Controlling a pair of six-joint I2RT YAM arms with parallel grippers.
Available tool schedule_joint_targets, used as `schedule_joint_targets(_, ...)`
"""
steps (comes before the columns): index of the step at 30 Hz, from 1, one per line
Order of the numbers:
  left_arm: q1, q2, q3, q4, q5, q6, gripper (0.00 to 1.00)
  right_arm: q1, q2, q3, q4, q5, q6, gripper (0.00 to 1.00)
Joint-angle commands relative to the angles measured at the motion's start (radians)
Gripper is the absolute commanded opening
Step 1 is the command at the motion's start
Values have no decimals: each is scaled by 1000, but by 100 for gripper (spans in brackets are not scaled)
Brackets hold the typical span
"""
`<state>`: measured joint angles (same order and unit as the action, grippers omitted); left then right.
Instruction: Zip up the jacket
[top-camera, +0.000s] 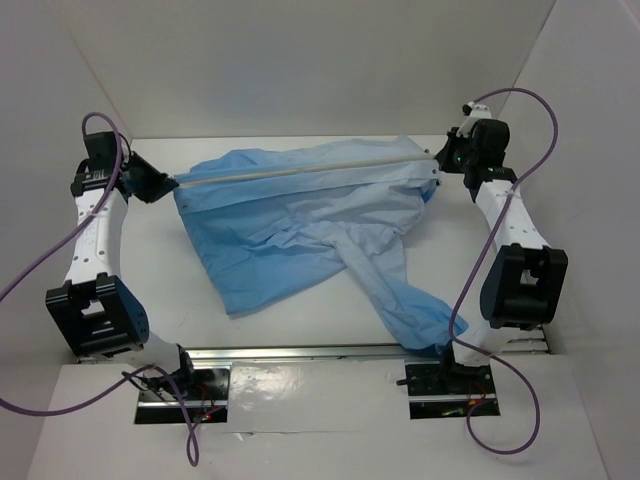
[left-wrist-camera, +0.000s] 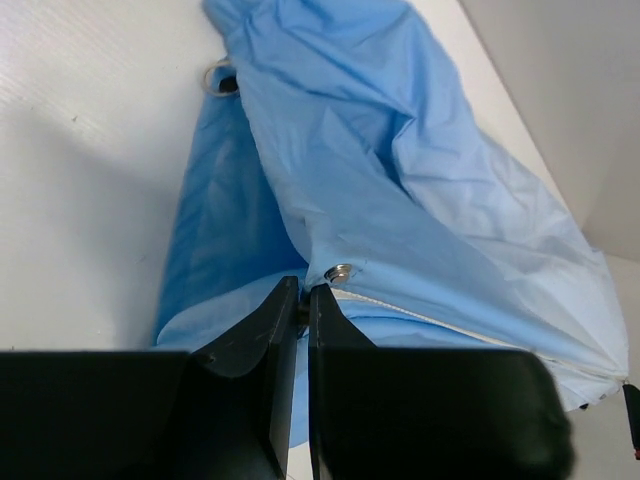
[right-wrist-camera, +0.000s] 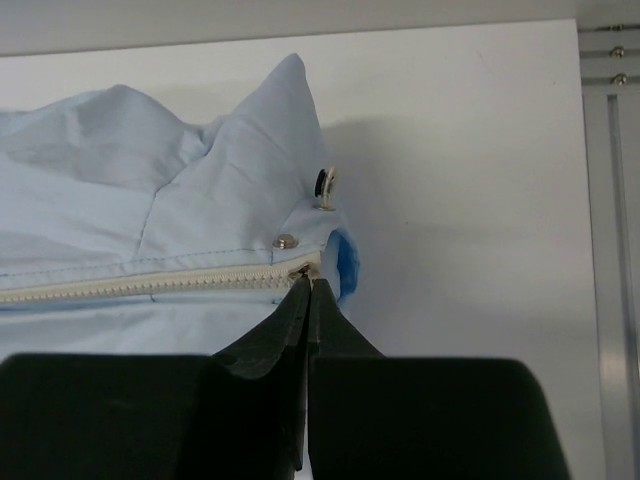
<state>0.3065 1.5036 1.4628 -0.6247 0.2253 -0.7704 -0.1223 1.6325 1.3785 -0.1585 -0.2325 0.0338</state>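
The light-blue jacket lies across the table, with one sleeve trailing toward the near edge. Its pale zipper strip is stretched taut between my two grippers. My left gripper is at the strip's left end, shut on the jacket's edge just below a metal snap. My right gripper is at the right end, shut on the bottom end of the zipper. The zipper teeth run closed leftward from that end. A snap and a cord toggle sit just beyond.
White enclosure walls rise close behind and beside both grippers. A metal rail runs along the table's near edge, and another rail shows at the right of the right wrist view. Purple cables loop around both arms.
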Motion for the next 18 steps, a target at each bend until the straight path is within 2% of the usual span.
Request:
schedule_joint_targets(1, 69, 20, -21, 46, -176, 65, 0, -62, -37, -19, 109, 254, -34, 0)
schedule_joint_targets(8, 79, 29, -30, 46, -222, 74, 0, -62, -28, -19, 100, 323, -14, 0)
schedule_joint_targets(11, 79, 38, -21, 46, -166, 97, 0, -62, -39, -10, 100, 277, -2, 1)
schedule_joint_targets(12, 79, 47, -21, 46, -144, 109, 0, -62, -39, 5, 84, 265, 12, 13)
schedule_joint_targets(13, 79, 47, 3, 46, -117, 123, 10, -62, -27, 46, 67, 265, 23, 56)
schedule_joint_targets(14, 79, 47, 4, 46, -69, 146, 27, -62, -26, 74, 19, 265, 32, 77)
schedule_joint_targets(16, 60, 28, 16, 46, -60, 158, 62, -33, -7, 132, -44, 289, 32, 98)
schedule_joint_targets(17, 48, 12, 16, 46, -72, 158, 84, -21, -7, 189, -100, 318, 23, 100)
schedule_joint_targets(18, 36, -2, 16, 46, -81, 172, 94, 2, -7, 207, -122, 372, 23, 100)
